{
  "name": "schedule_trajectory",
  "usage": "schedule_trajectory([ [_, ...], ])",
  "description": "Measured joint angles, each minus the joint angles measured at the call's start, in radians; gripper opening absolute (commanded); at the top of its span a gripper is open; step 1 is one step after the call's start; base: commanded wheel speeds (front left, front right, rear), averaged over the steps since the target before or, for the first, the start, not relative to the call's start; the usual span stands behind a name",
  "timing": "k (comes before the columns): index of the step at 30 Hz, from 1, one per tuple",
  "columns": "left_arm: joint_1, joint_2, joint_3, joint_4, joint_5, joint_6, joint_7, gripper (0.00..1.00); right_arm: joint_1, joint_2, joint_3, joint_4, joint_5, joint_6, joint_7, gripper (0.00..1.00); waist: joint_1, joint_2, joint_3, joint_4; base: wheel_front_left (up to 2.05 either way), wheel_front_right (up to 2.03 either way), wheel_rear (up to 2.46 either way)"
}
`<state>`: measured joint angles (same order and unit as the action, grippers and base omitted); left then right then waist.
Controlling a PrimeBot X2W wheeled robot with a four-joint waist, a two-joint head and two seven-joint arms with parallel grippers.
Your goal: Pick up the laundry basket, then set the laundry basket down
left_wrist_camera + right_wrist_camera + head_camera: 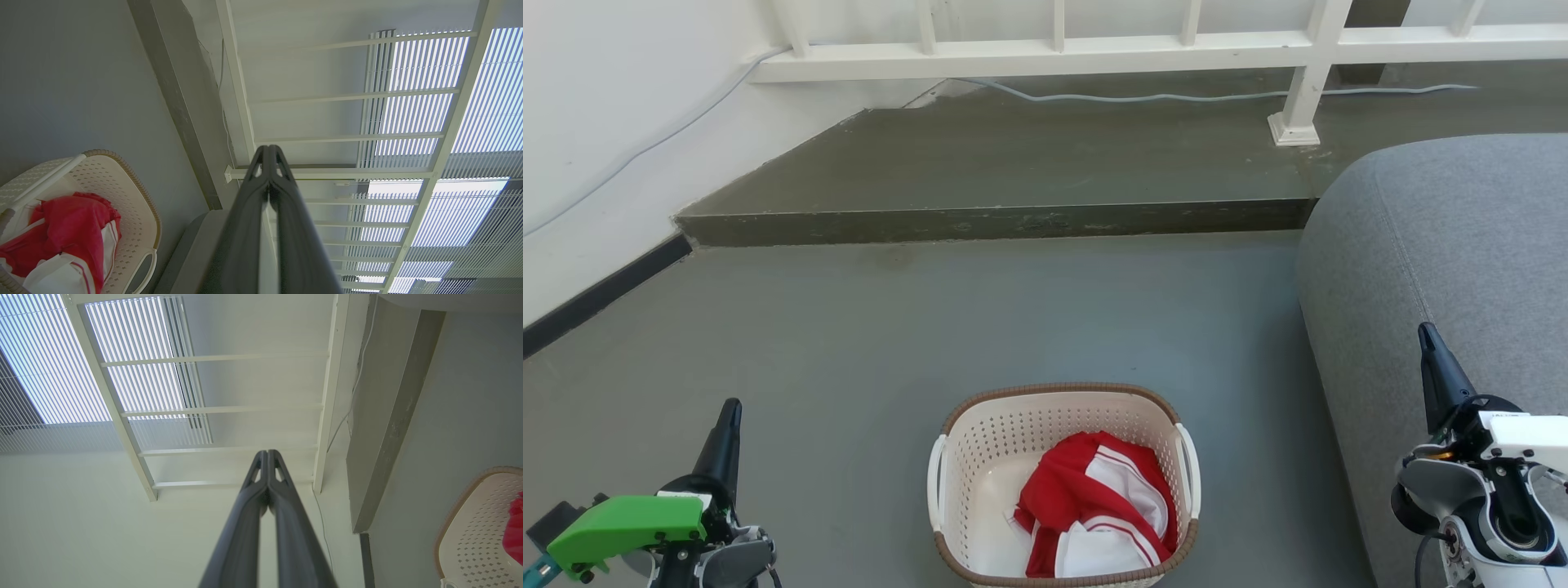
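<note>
Your left gripper [732, 408] and right gripper [1426, 333] both have jaws pressed together, empty. The laundry basket [1013, 441] sits on the floor [849, 327] between them, well apart from each. Reach unevenly for its handles [936, 482] and it likely tips, spilling the red garment [1086, 482]

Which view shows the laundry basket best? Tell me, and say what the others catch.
The head view: the laundry basket sits nearly whole, with its brown rim, both white handles and the red-and-white garment inside. The left wrist view shows much of it with both handles; the right wrist view, a corner.
</note>
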<state>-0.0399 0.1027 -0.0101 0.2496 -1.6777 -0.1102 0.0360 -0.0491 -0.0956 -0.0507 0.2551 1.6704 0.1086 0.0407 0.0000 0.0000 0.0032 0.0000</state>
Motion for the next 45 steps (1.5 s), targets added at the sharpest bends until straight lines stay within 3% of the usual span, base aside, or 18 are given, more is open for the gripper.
schedule_trajectory([
  [45, -0.004, -0.007, 0.004, 0.018, 0.000, -0.010, 0.004, 0.00, -0.004, 0.001, -0.003, 0.015, 0.000, 0.006, 0.004, 0.00, 0.0000, 0.0000, -0.001, 0.000, 0.00, 0.00, 0.00],
])
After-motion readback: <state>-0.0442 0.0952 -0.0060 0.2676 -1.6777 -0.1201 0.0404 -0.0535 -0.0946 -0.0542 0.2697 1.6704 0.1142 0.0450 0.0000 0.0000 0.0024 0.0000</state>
